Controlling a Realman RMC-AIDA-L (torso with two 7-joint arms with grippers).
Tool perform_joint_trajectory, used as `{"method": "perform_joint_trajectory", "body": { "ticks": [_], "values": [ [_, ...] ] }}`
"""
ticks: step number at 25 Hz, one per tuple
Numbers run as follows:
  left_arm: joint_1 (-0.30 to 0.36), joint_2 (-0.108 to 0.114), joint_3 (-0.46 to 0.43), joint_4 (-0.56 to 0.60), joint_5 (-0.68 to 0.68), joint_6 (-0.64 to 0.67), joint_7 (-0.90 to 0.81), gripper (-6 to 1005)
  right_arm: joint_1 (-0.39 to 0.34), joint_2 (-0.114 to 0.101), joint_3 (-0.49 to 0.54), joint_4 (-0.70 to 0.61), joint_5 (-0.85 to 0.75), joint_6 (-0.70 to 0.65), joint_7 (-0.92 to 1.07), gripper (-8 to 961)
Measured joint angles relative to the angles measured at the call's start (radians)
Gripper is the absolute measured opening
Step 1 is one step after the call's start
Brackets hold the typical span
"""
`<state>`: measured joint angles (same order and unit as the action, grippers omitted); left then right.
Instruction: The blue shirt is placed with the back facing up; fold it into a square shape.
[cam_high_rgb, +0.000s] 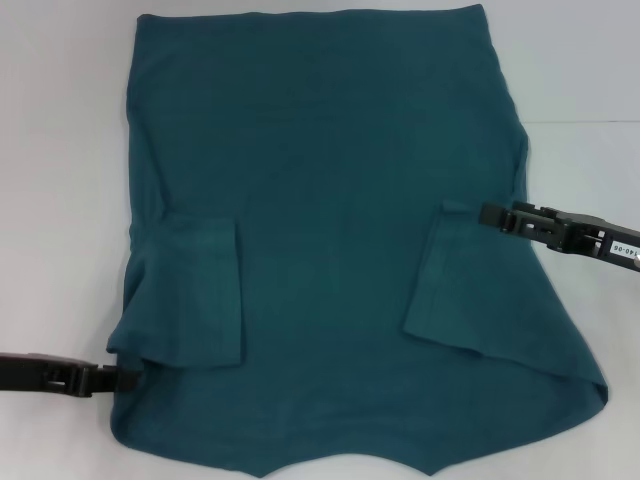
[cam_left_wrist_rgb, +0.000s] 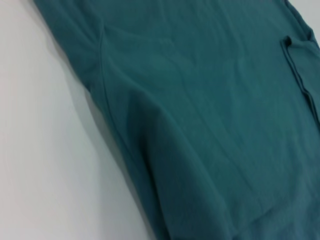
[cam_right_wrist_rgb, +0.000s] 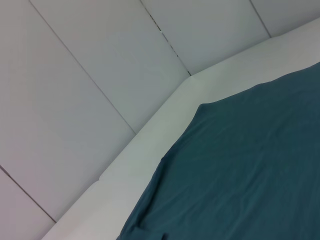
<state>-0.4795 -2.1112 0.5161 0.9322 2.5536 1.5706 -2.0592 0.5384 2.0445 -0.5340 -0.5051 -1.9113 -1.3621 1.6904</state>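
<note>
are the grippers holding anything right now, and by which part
Seemingly the blue shirt: the left gripper meets its left side edge below the folded-in sleeve, the right gripper hovers open above the shirt. Actual pinching cannot be confirmed.

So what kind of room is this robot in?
Probably a lab or test room, not a home. A blue shirt lies spread on a plain white table, the wall behind is bare pale panels, and the left gripper and right gripper are near its edges.
</note>
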Motion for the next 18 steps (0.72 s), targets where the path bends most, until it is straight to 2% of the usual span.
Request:
{"method": "perform_joint_trajectory", "body": {
  "ticks": [8,15,18],
  "values": [
    [-0.001,-0.004,0.011,0.000,0.009,-0.001,-0.003,56,0.000,-0.001,0.001,0.000,0.000,0.000,0.000,916],
    [-0.001,-0.003,0.012,0.000,0.010,-0.005,-0.004,31,0.000,-0.002,0.002,0.000,0.000,0.001,0.000,916],
    [-0.001,-0.003,0.008,0.002,0.010,-0.006,-0.004,20,-0.002,-0.009,-0.002,0.001,-0.009,0.003,0.016,916]
  ]
}}
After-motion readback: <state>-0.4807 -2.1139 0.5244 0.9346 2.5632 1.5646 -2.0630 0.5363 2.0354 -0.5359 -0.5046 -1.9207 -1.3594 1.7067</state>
